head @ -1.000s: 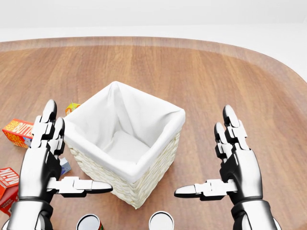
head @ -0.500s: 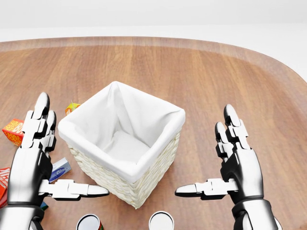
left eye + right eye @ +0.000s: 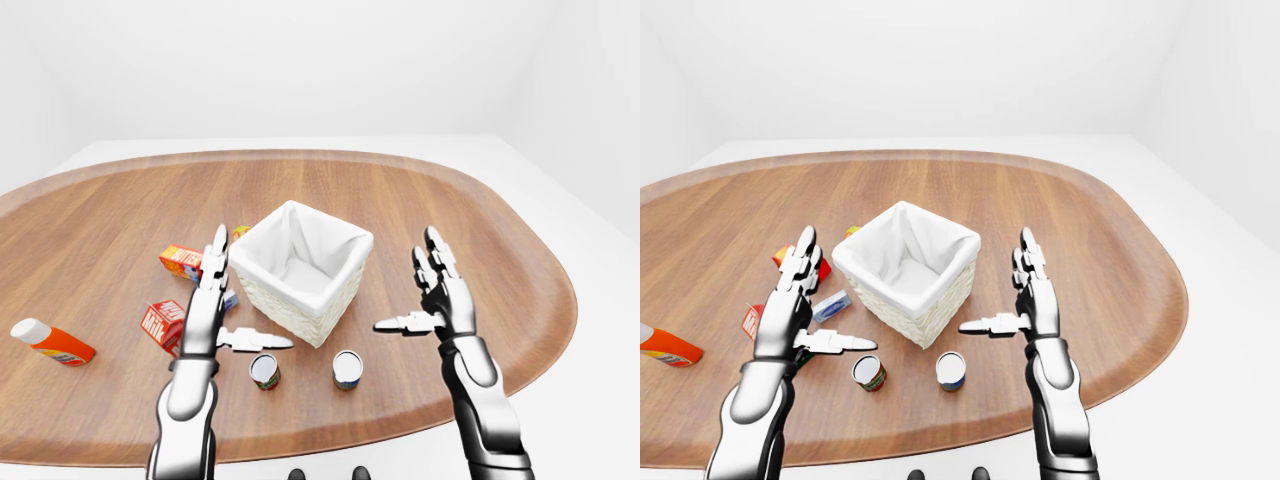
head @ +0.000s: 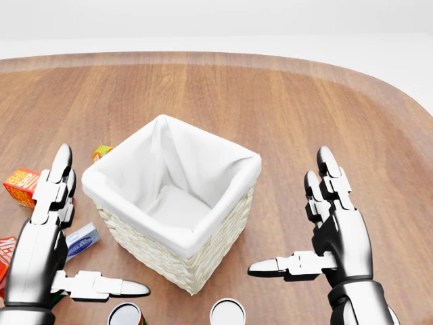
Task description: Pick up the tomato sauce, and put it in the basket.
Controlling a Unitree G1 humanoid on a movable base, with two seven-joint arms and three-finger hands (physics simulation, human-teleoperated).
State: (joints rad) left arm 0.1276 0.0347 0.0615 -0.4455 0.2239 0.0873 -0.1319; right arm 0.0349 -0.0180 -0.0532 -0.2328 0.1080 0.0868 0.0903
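Nearest the bottom edge of the left-eye view, two small cans stand upright on the wooden tabletop (image 3: 480,220), long axes vertical and pale tops facing up: a red-labelled can (image 3: 265,372) on the left, which looks like the tomato sauce, though its label is too small to read, and a second can (image 3: 347,369) with a darker label just to its right. Neither is touched by a hand. Just above them, the left hand (image 3: 207,305) hovers with its fingers (image 3: 214,262) spread straight toward the top of the view and its thumb reaching sideways toward the basket (image 3: 300,271), gripping nothing. On the other side, the right hand (image 3: 442,298) mirrors it, fingers apart and upright, thumb pointing inward toward the basket, also holding nothing. Between the two hands sits the woven basket, set cornerwise, lined with white cloth. Beside the left hand lie a red milk carton (image 3: 160,323) and, partly hidden by the hand, a small blue-and-white packet (image 4: 81,240). Further left in the left-eye view an orange bottle (image 3: 52,341) with a white cap lies on its side. Beyond the left hand rests an orange box (image 3: 182,260), and a small colourful item (image 4: 101,152) peeks out at the basket's upper-left corner.
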